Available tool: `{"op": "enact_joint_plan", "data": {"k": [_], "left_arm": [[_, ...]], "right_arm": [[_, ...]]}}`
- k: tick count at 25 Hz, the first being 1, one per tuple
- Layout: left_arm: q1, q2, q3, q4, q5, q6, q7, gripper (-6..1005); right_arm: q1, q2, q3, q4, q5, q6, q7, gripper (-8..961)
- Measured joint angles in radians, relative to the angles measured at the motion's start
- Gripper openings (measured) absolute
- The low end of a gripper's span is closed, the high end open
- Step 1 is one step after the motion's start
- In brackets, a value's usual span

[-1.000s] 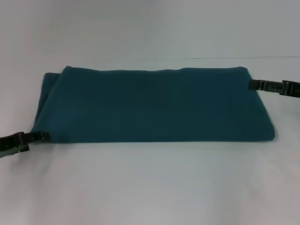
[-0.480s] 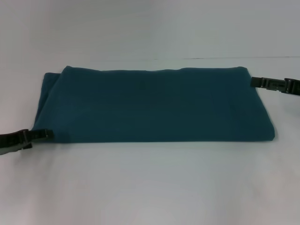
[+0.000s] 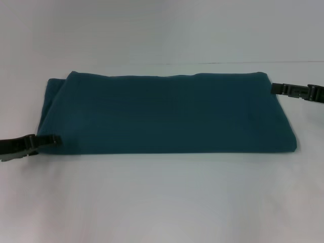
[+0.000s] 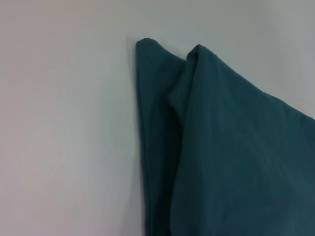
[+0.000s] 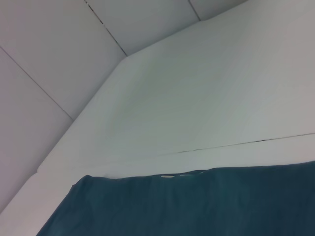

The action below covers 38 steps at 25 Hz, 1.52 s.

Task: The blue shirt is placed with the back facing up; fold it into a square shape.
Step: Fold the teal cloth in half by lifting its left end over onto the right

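The blue shirt [image 3: 167,114] lies flat on the white table as a long band running left to right, its layers doubled at the left end. My left gripper [image 3: 53,139] comes in low from the left and touches the shirt's near left corner. At the far right corner, my right gripper [image 3: 276,89] reaches in from the right and hovers above the cloth's edge. The left wrist view shows two overlapping folded corners of the shirt [image 4: 236,157]. In the right wrist view, only an edge of the shirt [image 5: 197,206] shows, against the table.
The white table [image 3: 162,202] spreads wide in front of the shirt and behind it. A thin seam line [image 3: 243,63] crosses the table behind the shirt. Pale wall panels [image 5: 59,54] rise beyond the table's far edge.
My left gripper has slid right and slightly away from me, onto the shirt's near left corner. The right gripper shifted a little to the right, then held still. The shirt has not moved.
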Motion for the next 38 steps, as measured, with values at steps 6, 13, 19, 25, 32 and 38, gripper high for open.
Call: {"op": "enact_joint_plan", "data": {"k": [6,13,19,25,32,38], "left_arm": [[-0.013,0.001,0.000,-0.008,0.001,-0.012,0.003,888],[-0.019,0.001,0.034,-0.008,0.004,-0.023,0.000,887],[-0.022,-0.003,0.037,-0.002,0.001,-0.027,0.000,853],[-0.018,-0.003,0.030,0.000,0.000,-0.051,0.000,746],[-0.020,-0.002,0.033,-0.003,0.003,-0.063,-0.002,605],[-0.019,-0.002,0.033,-0.002,0.003,-0.072,-0.007,407]], "right_arm": [[0.000,0.000,0.000,0.000,0.000,0.000,0.000,909],[-0.001,0.000,0.001,0.002,0.000,0.000,0.000,908],[-0.001,0.000,0.002,0.003,0.000,0.004,0.000,908],[-0.002,0.000,0.002,0.002,0.000,0.005,0.000,909],[-0.001,0.000,0.003,0.002,-0.001,0.005,0.000,908],[-0.002,-0.001,0.003,0.004,-0.001,0.005,0.000,907]]}}
